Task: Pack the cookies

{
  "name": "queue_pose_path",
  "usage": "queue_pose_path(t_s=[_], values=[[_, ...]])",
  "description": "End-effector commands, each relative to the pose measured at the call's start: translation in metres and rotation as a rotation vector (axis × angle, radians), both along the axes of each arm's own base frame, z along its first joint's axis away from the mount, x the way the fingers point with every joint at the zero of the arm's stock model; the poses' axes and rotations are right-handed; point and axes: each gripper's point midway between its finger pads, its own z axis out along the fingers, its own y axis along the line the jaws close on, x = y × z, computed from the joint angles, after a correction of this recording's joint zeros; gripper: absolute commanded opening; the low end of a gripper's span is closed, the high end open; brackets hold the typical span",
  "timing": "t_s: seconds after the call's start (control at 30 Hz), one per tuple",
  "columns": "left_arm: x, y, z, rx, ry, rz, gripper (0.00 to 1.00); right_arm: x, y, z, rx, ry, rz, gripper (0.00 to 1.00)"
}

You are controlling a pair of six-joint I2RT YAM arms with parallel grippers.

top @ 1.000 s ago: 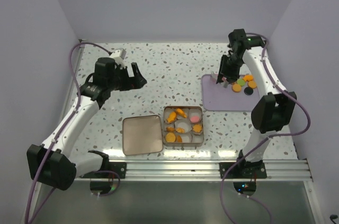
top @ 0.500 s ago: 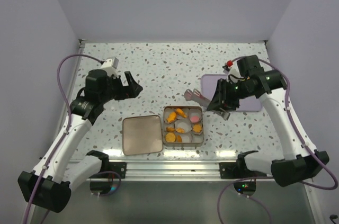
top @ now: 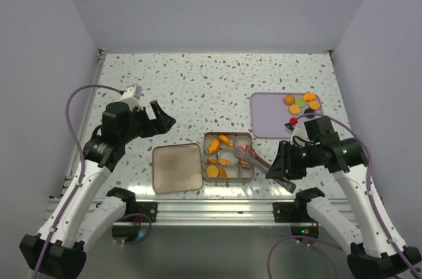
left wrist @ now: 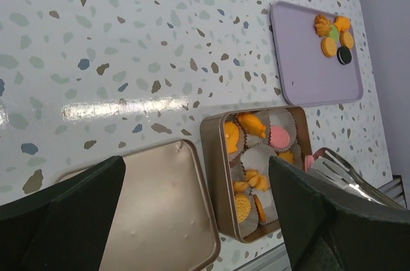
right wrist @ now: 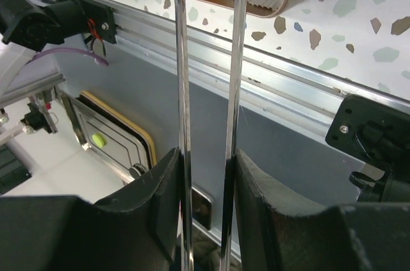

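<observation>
At 4 o'clock of the square gold tin (top: 228,134), my right gripper (top: 283,168) clamps silver metal tongs (top: 256,159) reaching over its orange cookies (top: 212,171); left gripper (top: 163,118) wide, 10 o'clock.

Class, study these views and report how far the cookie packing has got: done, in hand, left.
Done: several orange and pink cookies sit in paper cups in the tin. In hand: the right jaws clamp tongs reaching over the tin. Left: a handful more wait on the purple tray, and the lid lies beside the tin.
</observation>
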Motion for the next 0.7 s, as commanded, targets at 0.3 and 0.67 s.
queue_pose_path(t_s=[0.3, 0.67], values=[[-0.02, -0.001, 0.005, -0.056, 0.005, -0.005, 1.0, -0.083, -0.022, -0.065, -0.037, 0.133, 0.035, 0.27], [-0.025, 0.0, 0.004, -0.046, 0.01, -0.014, 1.0, -0.087, -0.045, -0.069, -0.161, 0.051, 0.02, 0.27]])
